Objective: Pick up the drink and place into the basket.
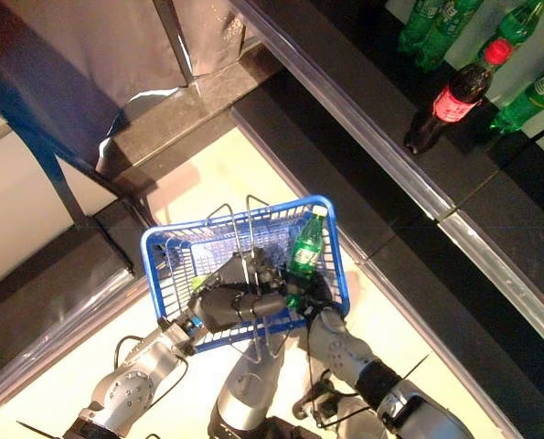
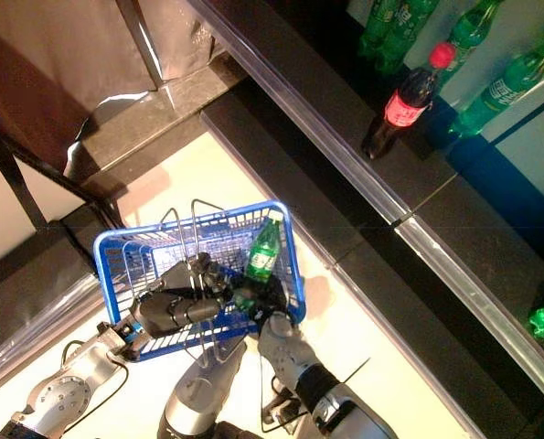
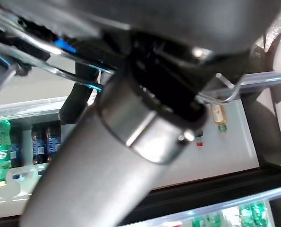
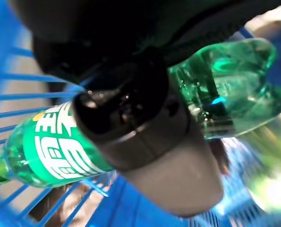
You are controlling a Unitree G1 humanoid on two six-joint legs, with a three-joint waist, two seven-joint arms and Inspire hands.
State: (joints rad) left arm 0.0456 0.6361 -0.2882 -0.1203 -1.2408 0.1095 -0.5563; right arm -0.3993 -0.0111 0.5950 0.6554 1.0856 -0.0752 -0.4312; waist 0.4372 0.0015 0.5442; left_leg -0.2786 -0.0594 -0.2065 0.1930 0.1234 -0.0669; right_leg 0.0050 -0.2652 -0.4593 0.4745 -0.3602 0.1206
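Both hands sit at the blue wire basket (image 1: 162, 251); right hand (image 1: 315, 294) clamps the green plastic drink bottle (image 1: 306, 245) inside; left hand (image 1: 226, 306) curls round the metal handles (image 1: 253, 274); right wrist view shows the thumb across the label.

The right robot hand (image 2: 270, 306) grips a green bottle (image 2: 261, 254) inside the blue basket (image 2: 116, 251).

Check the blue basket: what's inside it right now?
Inside the blue basket: a yellow-green item and one green bottle, lying tilted, the right hand curled round its lower end. The left hand grips the wire handles. Both hands cover the basket's near floor.
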